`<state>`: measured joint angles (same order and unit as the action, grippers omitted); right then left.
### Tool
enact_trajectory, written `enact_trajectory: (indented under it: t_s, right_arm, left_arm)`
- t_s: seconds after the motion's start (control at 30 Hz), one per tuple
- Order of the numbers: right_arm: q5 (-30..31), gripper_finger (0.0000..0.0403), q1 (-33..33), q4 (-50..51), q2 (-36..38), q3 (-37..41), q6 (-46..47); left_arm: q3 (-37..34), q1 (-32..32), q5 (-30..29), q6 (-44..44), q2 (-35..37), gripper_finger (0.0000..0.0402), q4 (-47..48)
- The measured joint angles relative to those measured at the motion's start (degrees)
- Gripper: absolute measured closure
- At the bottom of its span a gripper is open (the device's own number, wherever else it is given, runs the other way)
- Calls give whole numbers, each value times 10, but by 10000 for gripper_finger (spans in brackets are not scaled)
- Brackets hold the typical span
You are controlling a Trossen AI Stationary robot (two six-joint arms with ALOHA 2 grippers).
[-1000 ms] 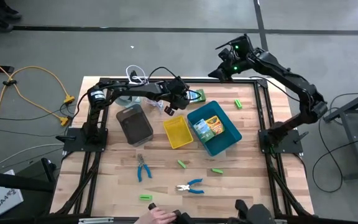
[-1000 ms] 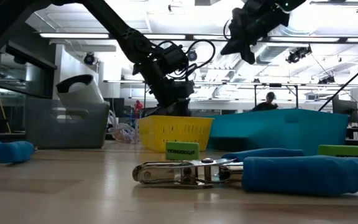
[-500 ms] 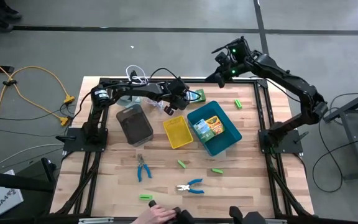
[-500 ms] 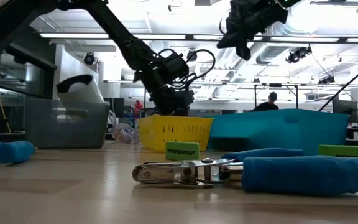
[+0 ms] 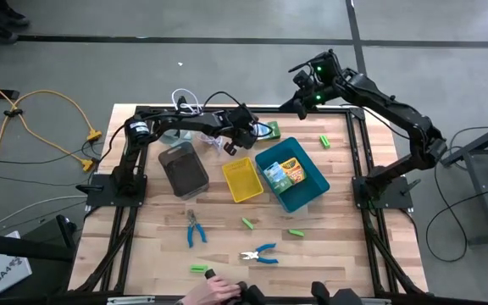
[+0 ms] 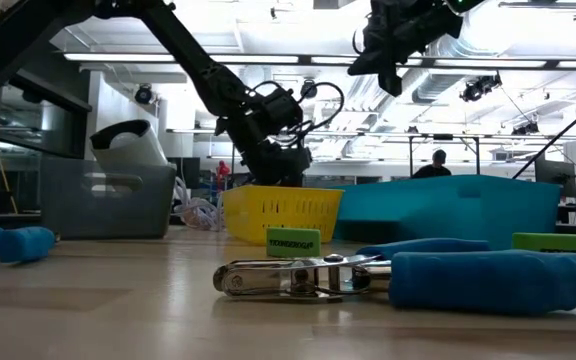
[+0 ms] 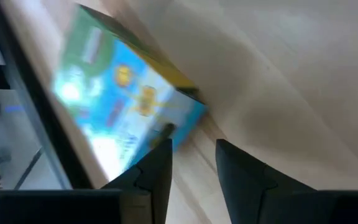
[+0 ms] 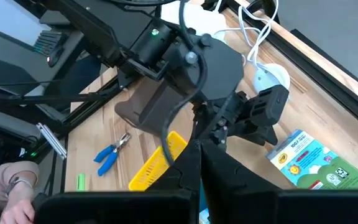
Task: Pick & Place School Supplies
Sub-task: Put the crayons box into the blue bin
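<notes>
Fingers [image 7: 157, 171] of the left gripper have narrowed beside the green box [image 7: 120, 115], not pinching it.

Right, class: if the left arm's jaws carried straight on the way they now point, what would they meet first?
Most likely the small green-and-blue printed box lying on the wooden table. The left gripper points at the box's near corner, jaws apart, with nothing between; how much gap remains is unclear.

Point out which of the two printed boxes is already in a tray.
The yellow-orange box: it lies inside the blue tray. The green box sits on the bare table by the far edge, beside the left gripper.
</notes>
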<state>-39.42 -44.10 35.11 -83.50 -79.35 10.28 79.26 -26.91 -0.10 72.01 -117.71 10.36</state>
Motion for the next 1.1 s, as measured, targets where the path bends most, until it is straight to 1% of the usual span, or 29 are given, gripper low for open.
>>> enact_trajectory:
  t_s: [0.13,0.23,0.47,1.1]
  right_arm:
    - [-4,401,0,0,0,0,4]
    - [-15,401,0,-3,0,0,4]
    - [-14,401,0,-2,0,0,4]
    - [-16,401,3,-2,0,0,-1]
  left_arm:
    - [0,0,2,19,-12,287,-7]
    - [0,0,1,19,-18,287,-17]
    - [0,0,0,20,-19,287,-40]
    - [0,0,0,31,-19,287,-46]
